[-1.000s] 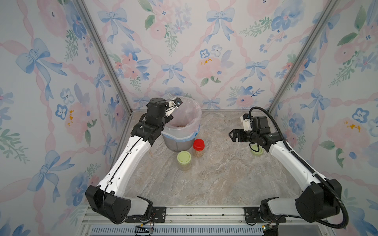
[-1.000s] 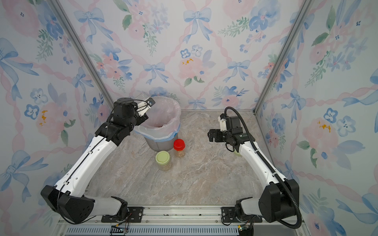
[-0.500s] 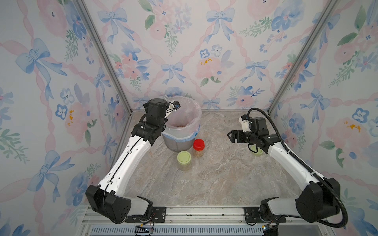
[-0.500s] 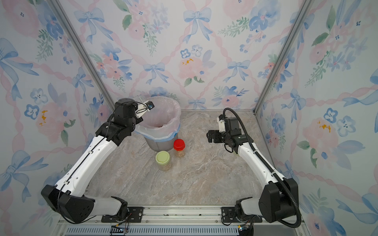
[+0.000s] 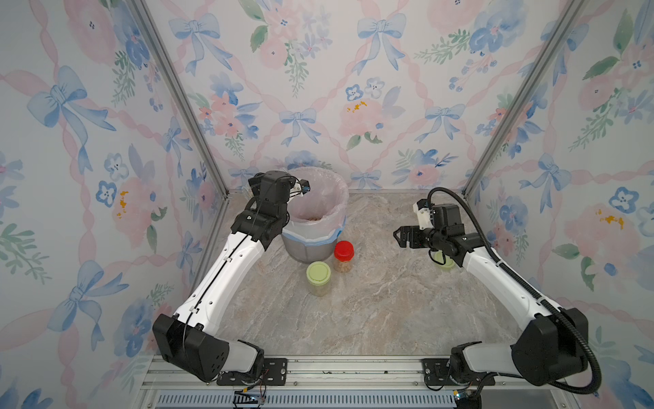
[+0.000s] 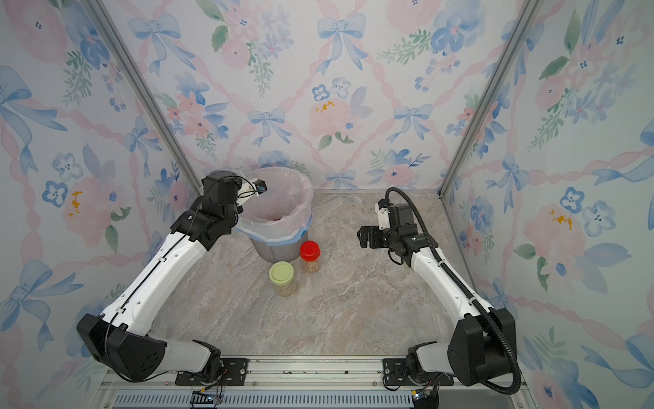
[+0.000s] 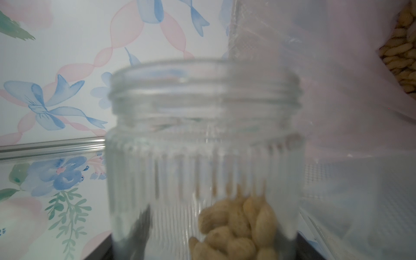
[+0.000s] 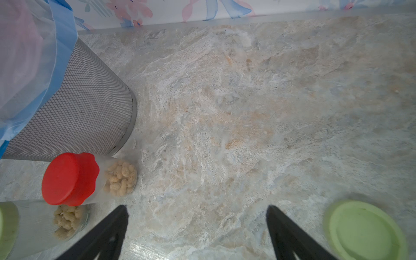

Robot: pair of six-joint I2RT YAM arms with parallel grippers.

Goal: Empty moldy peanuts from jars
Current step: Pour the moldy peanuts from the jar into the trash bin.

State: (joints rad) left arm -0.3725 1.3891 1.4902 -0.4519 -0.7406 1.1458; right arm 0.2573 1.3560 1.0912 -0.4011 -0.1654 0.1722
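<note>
The left gripper (image 5: 272, 186) is closed on an open jar (image 7: 202, 157), which fills the middle of the left wrist view, mouth toward the top of the frame. The fingers are mostly hidden behind the glass. A small heap of peanuts (image 7: 238, 225) is seen in the jar's base. The jar is held just beside the bin (image 5: 308, 248), left of centre in both top views, next to its liner (image 5: 336, 209). More peanuts are seen inside the liner at the upper right edge of the wrist view.

The right gripper (image 8: 196, 207) is spread wide and nothing is held in it. It is raised above the table (image 5: 371, 311), right of centre in both top views. A loose lid (image 8: 364, 231), green, lies on the table at the lower right of the right wrist view.

Below the bin in the top views, a red-lid jar (image 5: 344, 256) and a green-lid jar (image 5: 318, 278) are stood upright just beside each other, both closed, with peanuts inside.
</note>
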